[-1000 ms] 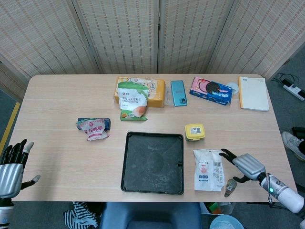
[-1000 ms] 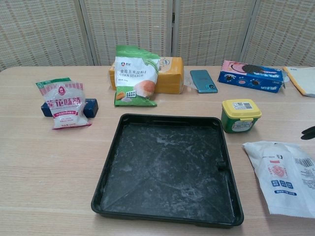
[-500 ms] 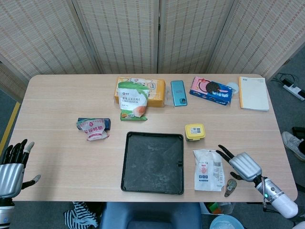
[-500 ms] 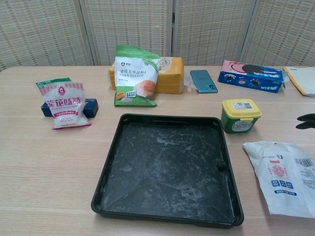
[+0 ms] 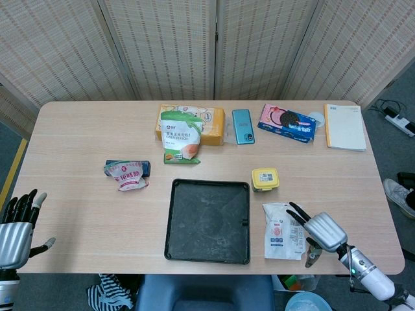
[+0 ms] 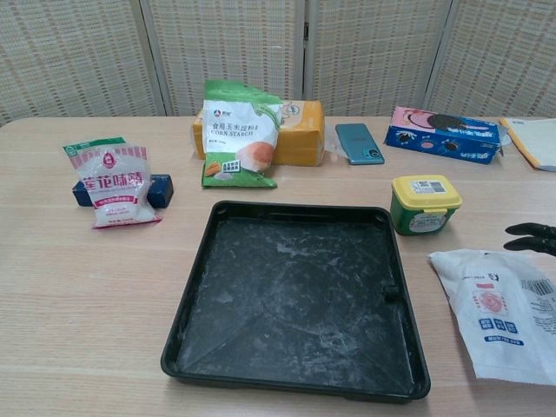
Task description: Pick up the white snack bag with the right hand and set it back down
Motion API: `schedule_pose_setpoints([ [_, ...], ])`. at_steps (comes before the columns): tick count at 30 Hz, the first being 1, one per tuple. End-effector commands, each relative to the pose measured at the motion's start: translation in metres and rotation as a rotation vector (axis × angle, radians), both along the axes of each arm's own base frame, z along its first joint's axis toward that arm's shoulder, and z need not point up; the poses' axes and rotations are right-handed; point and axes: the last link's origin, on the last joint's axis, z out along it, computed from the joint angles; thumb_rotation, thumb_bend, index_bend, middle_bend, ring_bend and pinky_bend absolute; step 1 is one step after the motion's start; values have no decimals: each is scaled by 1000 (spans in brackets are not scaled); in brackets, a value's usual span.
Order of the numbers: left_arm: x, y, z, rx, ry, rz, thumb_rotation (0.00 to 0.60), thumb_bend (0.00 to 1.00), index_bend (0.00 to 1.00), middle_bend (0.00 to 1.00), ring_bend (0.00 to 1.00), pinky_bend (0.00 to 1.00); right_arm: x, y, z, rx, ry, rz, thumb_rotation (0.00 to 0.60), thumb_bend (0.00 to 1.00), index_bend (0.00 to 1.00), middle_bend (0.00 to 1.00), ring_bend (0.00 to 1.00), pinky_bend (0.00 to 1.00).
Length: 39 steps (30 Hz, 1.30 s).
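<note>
Both hands hold nothing: the right hand [image 5: 322, 231] hovers fingers-spread at the flat white snack bag's [image 5: 283, 230] right edge to grasp it, while the left hand [image 5: 15, 228] idles open, well apart.

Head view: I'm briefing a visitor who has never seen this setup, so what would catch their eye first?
Probably the black tray at the table's near middle, the biggest dark shape. Just right of it lies the white snack bag, with the right hand at its right edge, fingers spread over that edge. Along the far side, the green corn starch bag leans on a yellow box.
</note>
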Motion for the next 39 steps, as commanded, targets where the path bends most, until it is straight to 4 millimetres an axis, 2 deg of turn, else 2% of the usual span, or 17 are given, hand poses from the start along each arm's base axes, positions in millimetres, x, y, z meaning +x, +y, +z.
schedule_pose_setpoints([
  [1,0,0,0,0,-1,-4,600,144,0,0,48,14,4,0,-9,-19,-41,20,600,328,0,0,737,930],
  [14,5,-6,2,-12,-16,-52,600,144,0,0,50,15,21,3,-32,14,-32,31,600,329,0,0,738,930],
  [24,5,-6,3,-16,-20,-55,600,144,0,0,51,15,45,-17,-50,21,-67,19,600,329,0,0,736,930],
  [35,4,-5,4,-19,-24,-54,600,144,0,0,52,15,71,-34,-59,7,-112,-38,600,328,0,0,738,930],
  [39,4,-5,3,-21,-19,-51,600,144,0,0,53,15,75,-37,-61,42,-106,-70,600,329,0,0,738,930],
])
